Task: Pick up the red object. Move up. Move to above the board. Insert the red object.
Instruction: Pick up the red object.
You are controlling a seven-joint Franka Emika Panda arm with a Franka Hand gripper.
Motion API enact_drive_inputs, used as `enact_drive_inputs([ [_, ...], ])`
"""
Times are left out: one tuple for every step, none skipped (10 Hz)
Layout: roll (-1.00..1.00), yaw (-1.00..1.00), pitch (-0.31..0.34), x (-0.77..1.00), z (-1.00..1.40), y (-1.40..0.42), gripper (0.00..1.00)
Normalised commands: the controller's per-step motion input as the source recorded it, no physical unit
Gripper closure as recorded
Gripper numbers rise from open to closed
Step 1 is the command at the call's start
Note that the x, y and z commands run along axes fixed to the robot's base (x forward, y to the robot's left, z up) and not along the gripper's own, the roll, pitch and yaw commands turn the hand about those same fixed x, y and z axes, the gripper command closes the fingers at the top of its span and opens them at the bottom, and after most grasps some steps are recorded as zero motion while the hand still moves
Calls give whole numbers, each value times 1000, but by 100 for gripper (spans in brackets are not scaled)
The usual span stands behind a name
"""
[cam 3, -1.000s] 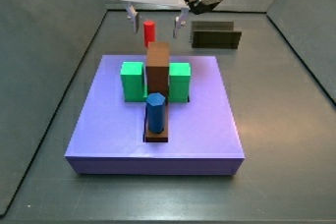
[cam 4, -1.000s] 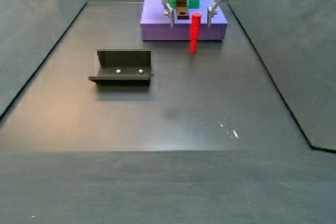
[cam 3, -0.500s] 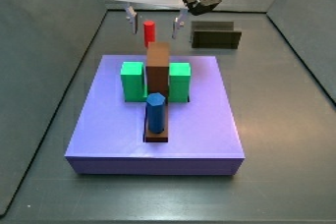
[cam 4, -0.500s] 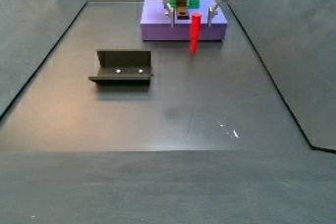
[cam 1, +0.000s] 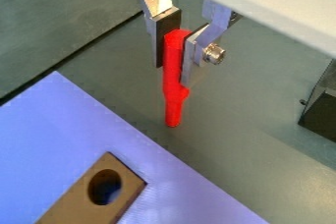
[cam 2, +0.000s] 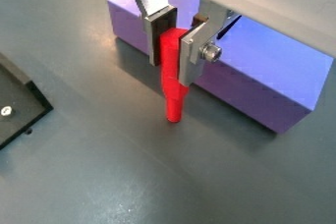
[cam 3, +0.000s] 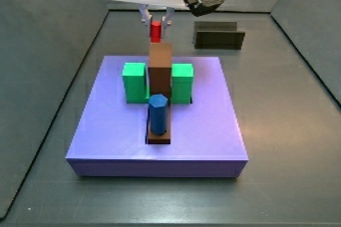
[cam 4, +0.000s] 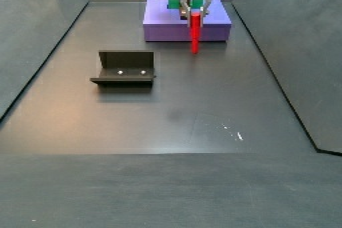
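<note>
A dull grey floor stretches between dark walls, with a purple board sitting at one end of it. The gripper hangs close to the board's edge, its flat silver fingers pressed in on the upper part of the red object, which stands upright between the pads with most of its length hanging free below the jaws. In both wrist views the peg's lower tip is over bare floor just off the board's side wall, not over the board's top; whether it touches the floor I cannot tell. In a side view the gripper and the red object sit just beyond the far end of a brown block that runs along the board, flanked by green blocks. A blue peg stands upright on the board, well away from the jaws. The fixture stands on the floor, well apart from the gripper.
</note>
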Motion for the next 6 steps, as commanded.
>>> enact_drive_inputs([
  [0, 0, 0, 0, 0, 0, 100],
  [0, 0, 0, 0, 0, 0, 100],
  [0, 0, 0, 0, 0, 0, 100],
  [0, 0, 0, 0, 0, 0, 100],
  [0, 0, 0, 0, 0, 0, 100],
  [0, 0, 0, 0, 0, 0, 100],
])
